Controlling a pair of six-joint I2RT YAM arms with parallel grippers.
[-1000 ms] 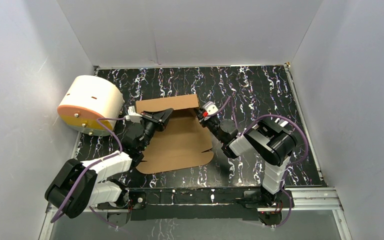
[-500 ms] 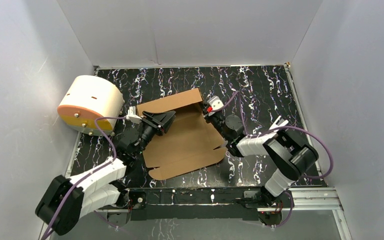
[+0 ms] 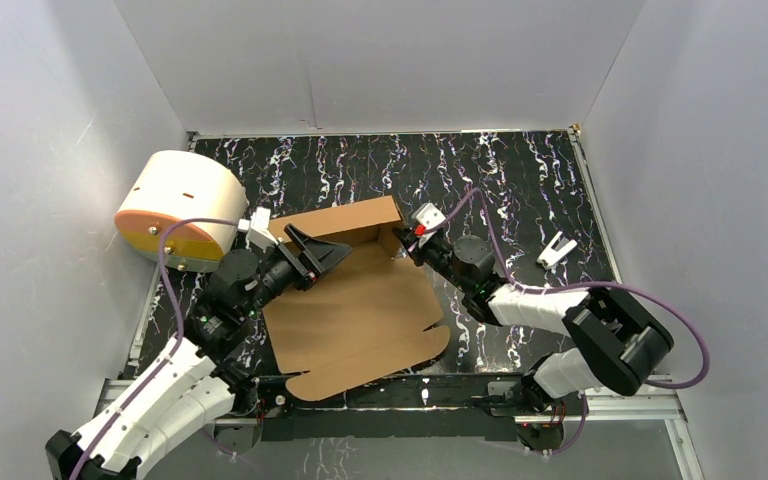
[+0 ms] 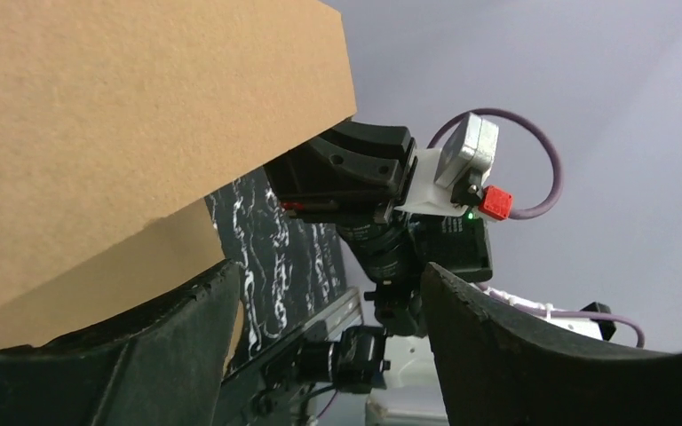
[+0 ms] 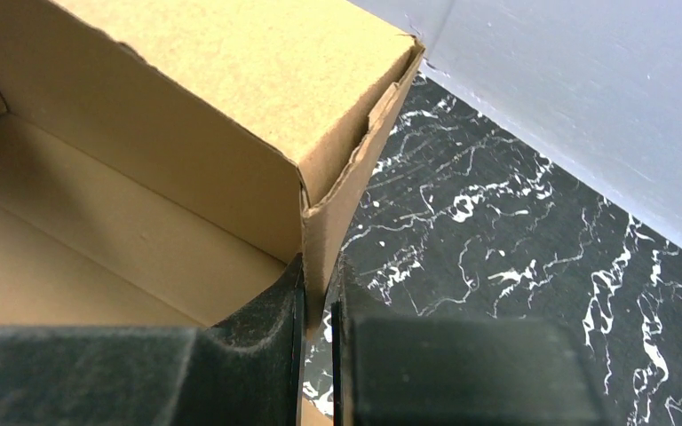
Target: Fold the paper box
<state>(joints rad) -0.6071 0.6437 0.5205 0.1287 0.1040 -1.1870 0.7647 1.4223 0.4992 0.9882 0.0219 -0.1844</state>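
Note:
The paper box (image 3: pixel 360 310) is brown cardboard, a flat sheet with its far wall (image 3: pixel 335 215) folded upright. My right gripper (image 3: pixel 402 244) is shut on the box's right side flap (image 5: pixel 320 222) at the far right corner, one finger inside and one outside. In the right wrist view the pinched card sits between my right gripper (image 5: pixel 317 306) pads, and the box's inner floor (image 5: pixel 71 231) shows on the left. My left gripper (image 3: pixel 325 246) stands open beside the upright wall, holding nothing. In the left wrist view my left gripper (image 4: pixel 329 328) frames the right arm's wrist (image 4: pixel 355 173), with the cardboard wall (image 4: pixel 124 115) at upper left.
A cream-white cylinder with an orange face (image 3: pixel 175 205) lies at the far left, close behind the left arm. A small white clip (image 3: pixel 557 248) lies on the black marbled table (image 3: pixel 520 180) to the right. Grey walls enclose three sides, and a metal rail (image 3: pixel 610 395) runs along the near edge.
The left gripper opened, let go of the box wall and drew back a little. The box slid and turned toward the near edge. The right arm stretched out a little higher, still gripping the corner.

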